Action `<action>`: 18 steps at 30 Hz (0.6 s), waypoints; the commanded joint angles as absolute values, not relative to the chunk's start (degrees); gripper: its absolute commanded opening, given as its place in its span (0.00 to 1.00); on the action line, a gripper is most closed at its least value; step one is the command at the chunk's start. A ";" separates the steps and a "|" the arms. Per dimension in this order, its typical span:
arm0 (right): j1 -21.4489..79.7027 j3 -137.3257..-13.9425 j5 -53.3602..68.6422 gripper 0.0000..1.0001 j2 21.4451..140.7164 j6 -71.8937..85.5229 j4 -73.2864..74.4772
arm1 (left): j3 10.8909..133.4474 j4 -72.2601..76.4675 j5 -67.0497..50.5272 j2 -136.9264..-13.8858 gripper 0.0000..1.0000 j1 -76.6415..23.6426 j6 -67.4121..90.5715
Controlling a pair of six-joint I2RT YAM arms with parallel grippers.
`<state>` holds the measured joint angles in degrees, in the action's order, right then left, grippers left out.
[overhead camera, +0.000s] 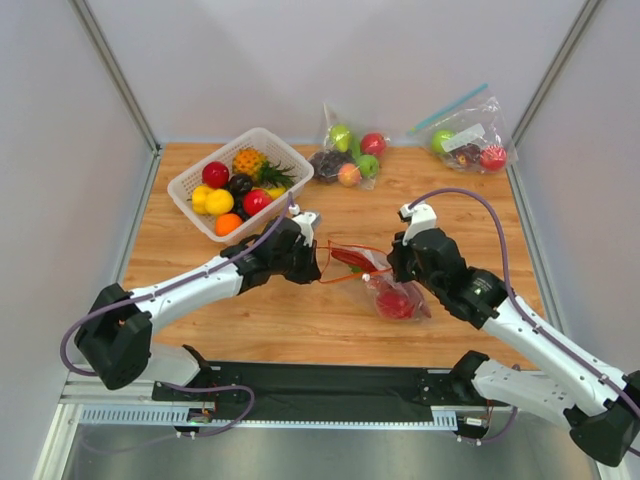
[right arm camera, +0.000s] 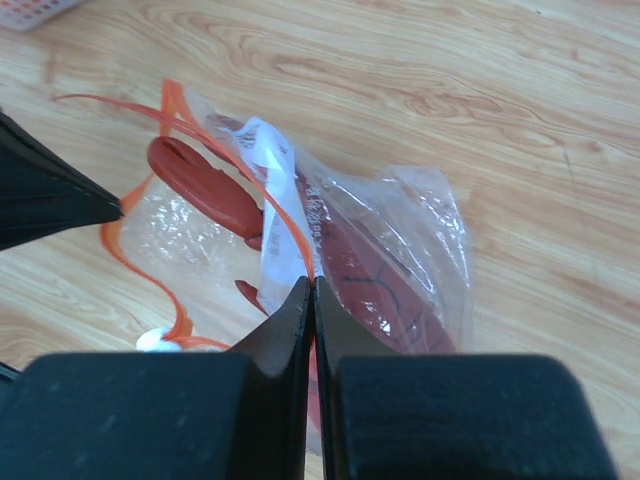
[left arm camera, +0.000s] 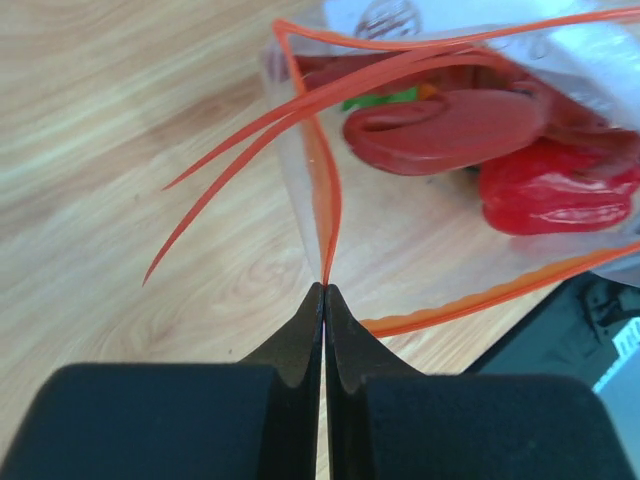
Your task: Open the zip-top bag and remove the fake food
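Between the two grippers, near the middle of the table (overhead camera: 300,320), we find the zip-top bag (overhead camera: 390,290), its orange-red mouth pulled apart. We note the fake food (overhead camera: 397,302) inside it, including a dark-red lobster (right arm camera: 370,280) and a glossy red pepper-like piece (left arm camera: 555,190). The left gripper (left arm camera: 325,290) is fully closed, pinching one lip of the zip strip. The right gripper (right arm camera: 310,285) is likewise closed on the opposite lip. Farther off we record a white basket (overhead camera: 186,183) of fruit, a clear bag of fruit (overhead camera: 350,155) and a blue-zipped bag (overhead camera: 470,140) at the far edge.
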<state>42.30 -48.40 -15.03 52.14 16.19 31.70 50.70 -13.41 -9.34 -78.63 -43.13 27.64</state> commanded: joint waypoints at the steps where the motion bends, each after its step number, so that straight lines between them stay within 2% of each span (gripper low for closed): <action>1: 44.11 -48.69 -15.64 0.00 49.92 19.24 25.49 | 49.84 -15.90 -3.26 -75.85 0.00 -43.24 28.91; 3: 44.82 -48.60 -15.73 0.00 49.66 19.77 25.49 | 49.31 -16.87 -1.59 -73.67 0.00 -43.33 29.35; 6: 46.58 -48.34 -16.00 0.00 49.57 20.39 24.96 | 49.39 -18.37 -0.18 -69.88 0.27 -43.77 29.53; 7: 47.02 -48.17 -16.08 0.00 49.66 20.56 24.70 | 49.74 -18.72 1.30 -68.65 0.43 -44.47 29.71; 10: 48.69 -47.99 -16.61 0.00 49.92 21.27 24.17 | 50.71 -17.59 3.34 -63.47 0.62 -46.40 30.32; 16: 51.50 -46.76 -17.92 0.00 50.27 22.06 22.50 | 52.47 -13.81 0.27 -59.94 0.66 -47.02 34.97; 18: 52.29 -46.58 -18.63 0.00 50.71 22.24 22.41 | 52.56 -12.66 -4.99 -61.60 0.66 -47.02 37.78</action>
